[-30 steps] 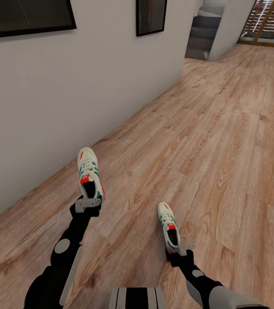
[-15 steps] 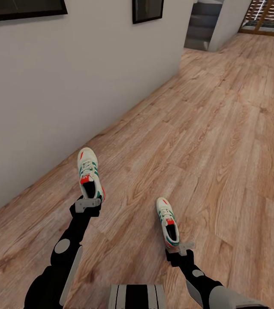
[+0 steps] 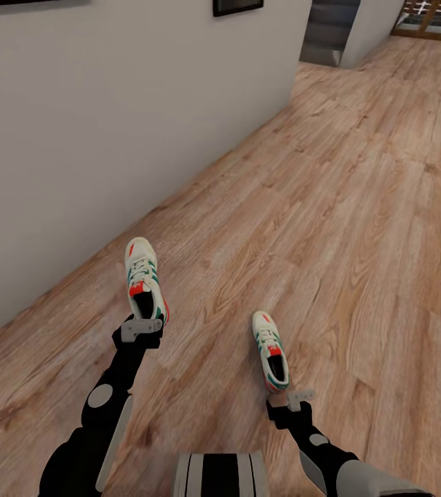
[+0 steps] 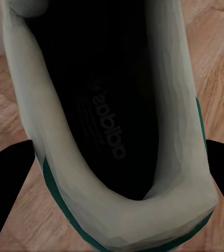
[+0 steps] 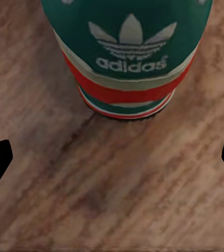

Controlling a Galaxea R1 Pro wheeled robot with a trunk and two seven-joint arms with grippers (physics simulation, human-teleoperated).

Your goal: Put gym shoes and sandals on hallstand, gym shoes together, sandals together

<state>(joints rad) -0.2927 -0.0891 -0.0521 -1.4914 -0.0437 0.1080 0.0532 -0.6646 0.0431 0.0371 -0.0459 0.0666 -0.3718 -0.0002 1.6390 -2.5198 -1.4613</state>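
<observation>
Wood-plank corridor floor (image 3: 358, 207) runs ahead of me, with a plain pale wall (image 3: 75, 138) along its left edge and a dark frame (image 3: 237, 7) high on it, cut off by the picture's top. My left pincer (image 3: 141, 324) is pinching the heel of the left gym shoe (image 3: 143, 279), raised near the wall. My right pincer (image 3: 295, 400) is spread, just behind the heel of the right gym shoe (image 3: 270, 348) lying on the floor. A grey opening (image 3: 327, 31) far ahead is hard to make out.
</observation>
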